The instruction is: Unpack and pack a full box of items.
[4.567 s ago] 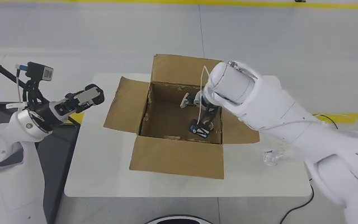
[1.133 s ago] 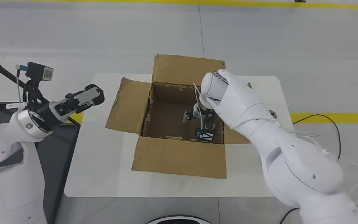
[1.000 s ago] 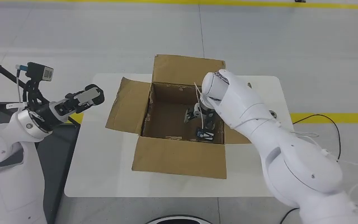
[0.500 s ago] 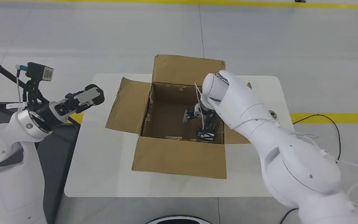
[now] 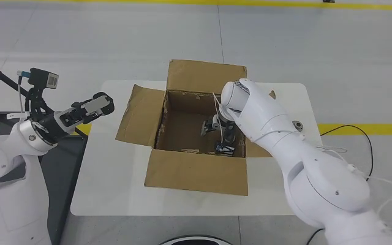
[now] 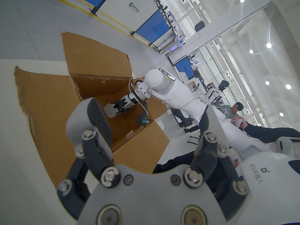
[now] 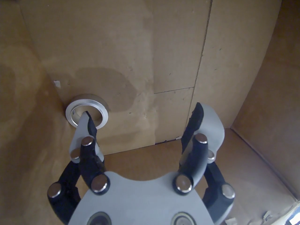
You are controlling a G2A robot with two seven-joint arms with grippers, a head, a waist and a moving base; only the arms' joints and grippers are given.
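An open cardboard box (image 5: 196, 168) stands in the middle of the white table (image 5: 110, 190), all flaps folded out. My right gripper (image 7: 143, 112) is deep inside it, open, with nothing between its fingers. A silver metal ring (image 7: 87, 113) lies flat on the box floor (image 7: 178, 47) near a wall; one fingertip (image 7: 90, 122) hangs over the ring's hole. From above, the right gripper (image 5: 211, 127) sits in the box's right half. My left gripper (image 6: 151, 108) is open and empty, held off the table's left edge (image 5: 98, 105), facing the box (image 6: 46, 108).
A small round object (image 5: 298, 126) lies on the table right of the box, partly behind the right arm. Bare table stretches left of and in front of the box. The right arm (image 6: 178, 94) leans over the box's right flap.
The right gripper has moved down deeper into the box. In the last second it barely moves. The left arm is still.
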